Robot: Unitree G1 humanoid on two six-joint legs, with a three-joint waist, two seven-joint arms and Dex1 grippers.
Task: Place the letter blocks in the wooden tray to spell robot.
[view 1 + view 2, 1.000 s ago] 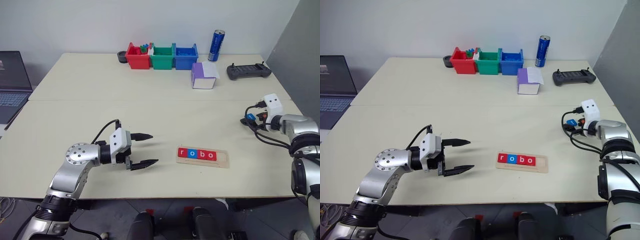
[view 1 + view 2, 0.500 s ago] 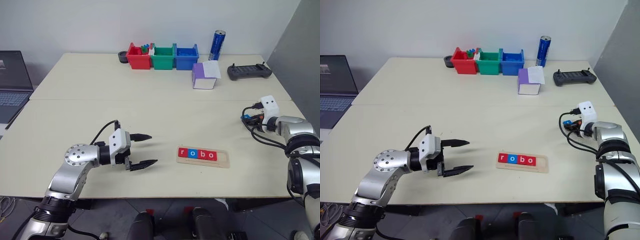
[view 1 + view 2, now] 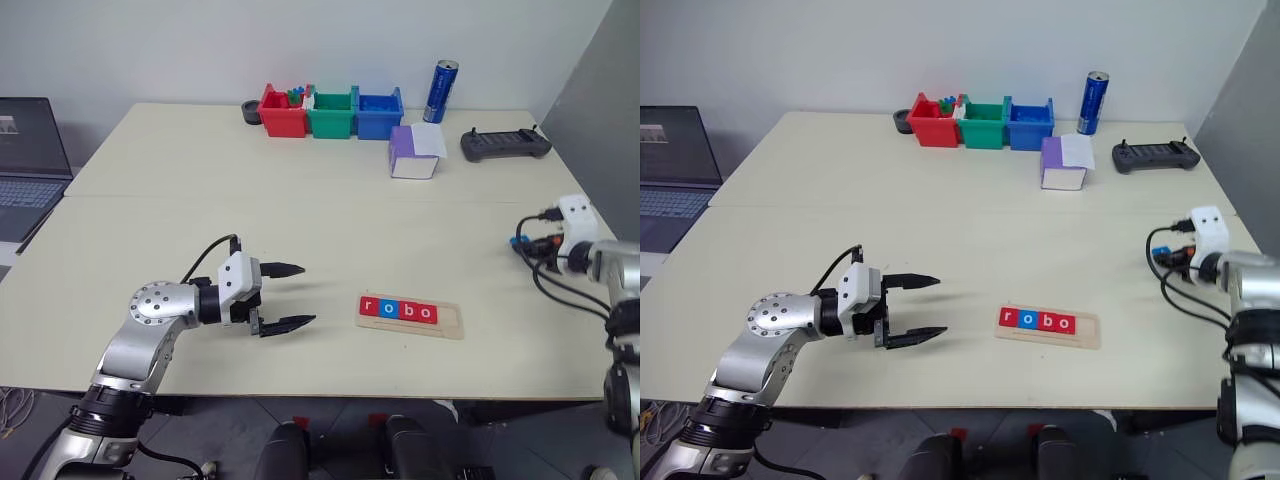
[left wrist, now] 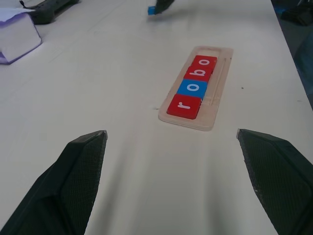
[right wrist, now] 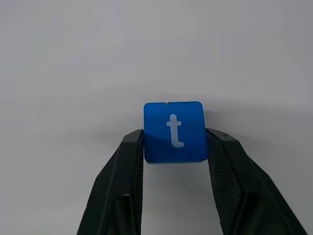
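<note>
The blue "t" block (image 5: 173,131) is grasped between the two fingers of the right hand (image 5: 174,147), out at the right edge of the worktop (image 3: 300,220).

The left hand (image 3: 283,297) is held released, fingers spread wide and empty, over the worktop well apart from the wooden tray (image 3: 452,322). In the tray four letter blocks (image 3: 399,310) are seated in a row reading "robo", and one bare slot is left at its right end. The last step appears to be in hand: the tile is best carried across to that slot with the letter kept upright and facing up, lowered flat into the groove just beside the second "o", and let go only once seated, so that the seated row is not pushed along.
</note>
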